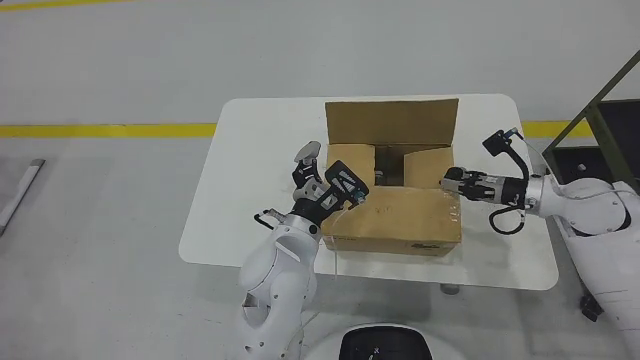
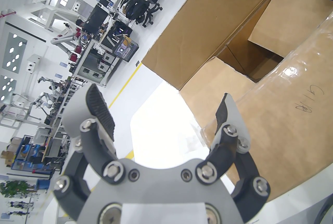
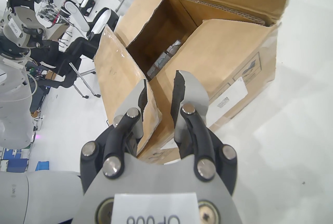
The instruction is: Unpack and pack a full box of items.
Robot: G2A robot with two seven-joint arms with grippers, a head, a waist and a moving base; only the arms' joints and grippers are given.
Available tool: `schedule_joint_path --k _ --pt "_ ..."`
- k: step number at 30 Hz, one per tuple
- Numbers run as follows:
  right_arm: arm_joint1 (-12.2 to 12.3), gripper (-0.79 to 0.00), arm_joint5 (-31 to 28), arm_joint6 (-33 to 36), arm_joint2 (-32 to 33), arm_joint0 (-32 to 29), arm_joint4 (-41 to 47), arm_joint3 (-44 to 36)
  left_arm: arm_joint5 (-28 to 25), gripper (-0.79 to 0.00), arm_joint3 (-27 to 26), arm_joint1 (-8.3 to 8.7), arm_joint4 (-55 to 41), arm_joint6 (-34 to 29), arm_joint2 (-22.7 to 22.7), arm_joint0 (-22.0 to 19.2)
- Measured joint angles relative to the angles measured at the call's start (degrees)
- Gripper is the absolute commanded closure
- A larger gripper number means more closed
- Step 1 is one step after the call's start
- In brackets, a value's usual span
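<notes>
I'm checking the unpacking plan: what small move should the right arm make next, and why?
Probably shut the right gripper on the near flap: its open jaws straddle the flap's corner, and the flap partly covers the opening of the cardboard box.

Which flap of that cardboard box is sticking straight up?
The long far flap, farthest from the robot. The two short flaps are folded inward; the taped near flap leans at a slant.
</notes>
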Motion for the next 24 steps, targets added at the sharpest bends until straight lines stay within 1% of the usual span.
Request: schedule_joint_path --k 2,4,5,9,11,16,18,20,24 --pt "0.2 -0.283 -0.6 0.6 -0.3 0.0 0.8 0.2 0.0 -0.785 0.0 0.00 0.0 0.0 0.0 0.0" --pt "0.4 -0.308 -1.4 1.9 -0.5 -0.1 2.2 0.0 0.0 -0.785 0.0 0.00 0.0 0.0 0.0 0.0" --pt "0.6 -0.308 -1.8 2.6 -0.4 -0.3 2.7 -0.3 0.0 -0.785 0.0 0.00 0.0 0.0 0.0 0.0" --pt "1.5 -0.326 -2.3 5.8 0.1 -1.3 5.7 -2.3 0.0 -0.785 0.0 0.00 0.0 0.0 0.0 0.0" --pt "2.0 -0.369 -1.8 6.3 -0.1 -2.1 6.4 -4.2 0.0 -0.785 0.0 0.00 0.0 0.0 0.0 0.0" --pt "4.0 -0.357 -2.1 5.9 -0.3 -5.1 12.2 -9.4 0.0 -0.785 0.0 0.00 0.0 0.0 0.0 0.0" --pt "4.9 -0.366 -2.1 5.9 -0.7 -6.0 13.7 -11.4 0.0 -0.785 0.0 0.00 0.0 0.0 0.0 0.0" --pt "5.7 -0.372 -2.6 5.4 -1.1 -6.9 14.3 -13.2 0.0 -0.785 0.0 0.00 0.0 0.0 0.0 0.0" --pt "8.0 -0.391 -5.9 2.1 -2.1 -9.2 13.9 -17.5 0.0 -0.785 0.0 0.00 0.0 0.0 0.0 0.0"
